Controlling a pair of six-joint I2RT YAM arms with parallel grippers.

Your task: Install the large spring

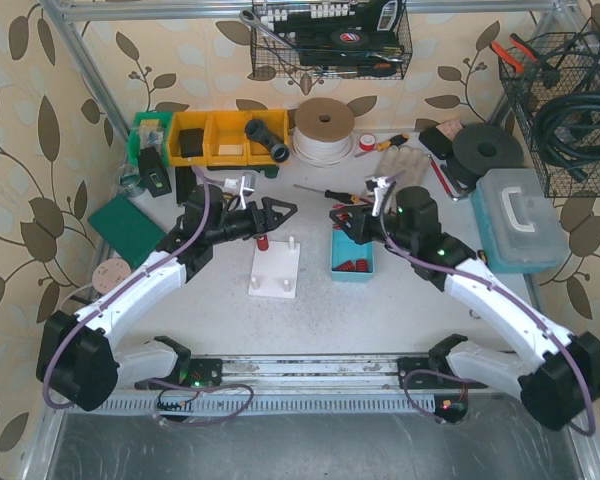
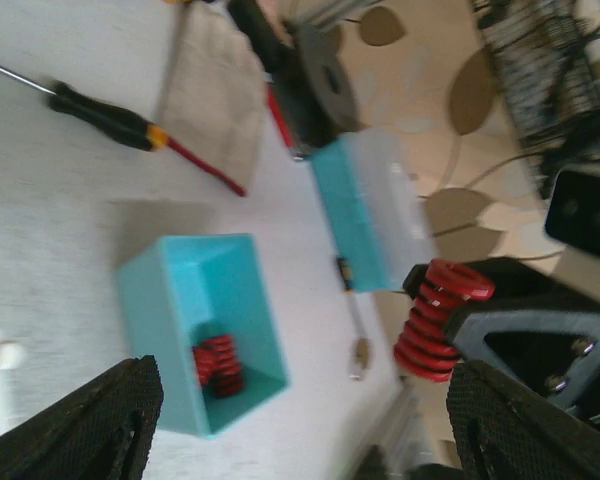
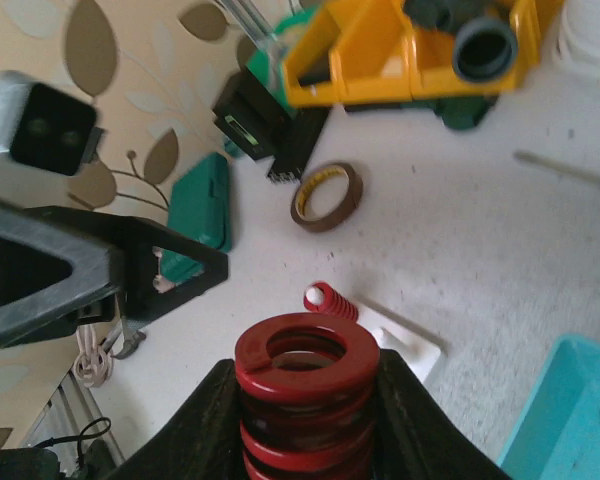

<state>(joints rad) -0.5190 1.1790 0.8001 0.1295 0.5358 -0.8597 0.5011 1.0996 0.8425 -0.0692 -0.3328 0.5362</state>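
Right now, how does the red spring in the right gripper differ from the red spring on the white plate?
The held spring is clamped in the right gripper, up in the air. The plate spring stands on a corner of the white plate, with nothing gripping it. The held spring looks thick with a wide bore, while the plate spring looks slim. Both are red coils.

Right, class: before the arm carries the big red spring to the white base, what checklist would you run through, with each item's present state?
1. Large spring gripped in right jaws: ok.
2. Left jaws open, empty: ok.
3. White base has bare pegs: ok.
4. Small spring seated on one peg: ok.
5. Large spring above a peg: not ok.
6. Which peg fits it: cannot tell.
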